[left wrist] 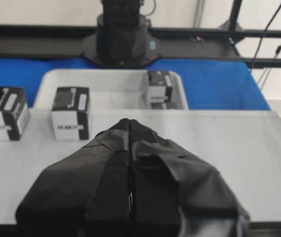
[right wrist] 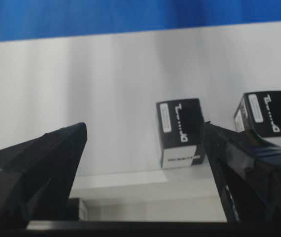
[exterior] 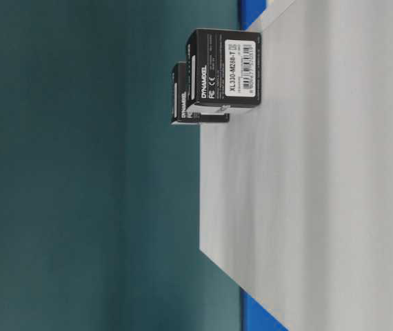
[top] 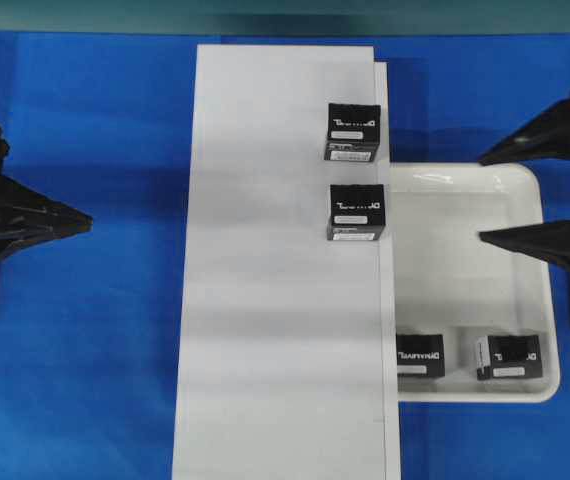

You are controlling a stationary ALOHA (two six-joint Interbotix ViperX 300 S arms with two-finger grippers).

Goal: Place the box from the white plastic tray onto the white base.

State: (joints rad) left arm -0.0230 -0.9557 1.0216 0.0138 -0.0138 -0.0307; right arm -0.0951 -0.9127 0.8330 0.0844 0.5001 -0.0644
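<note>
The right gripper (top: 482, 196) stands with its jaws spread wide and nothing between them, hanging over the far right part of the white plastic tray (top: 535, 290). The left gripper (top: 87, 222) has its two fingers pressed flat together, empty, well off to the left over the blue cloth.

Two black boxes remain in the tray along its near rim: one box (top: 508, 356) near the right corner and a second box (top: 420, 355) at the left, touching or just beside the edge of the white base (top: 265, 300); whether it presses against the board cannot be told. From the left wrist view only one of them shows clearly, the other mostly hidden behind the edge of the base. Two more boxes stand on the base along its right edge, a middle box (top: 356, 212) and a farther box (top: 352, 132), apart from each other. In the right wrist view the fingers frame only one of these two, and the tray's near wall cuts off the lower scene.

The table-level view is turned sideways; there one box overlaps the other, and a side label is legible while the rear box is mostly covered.

The base lies on a blue tablecloth (top: 85, 380), its near end cut off by the frame. A teal wall backs the table.
</note>
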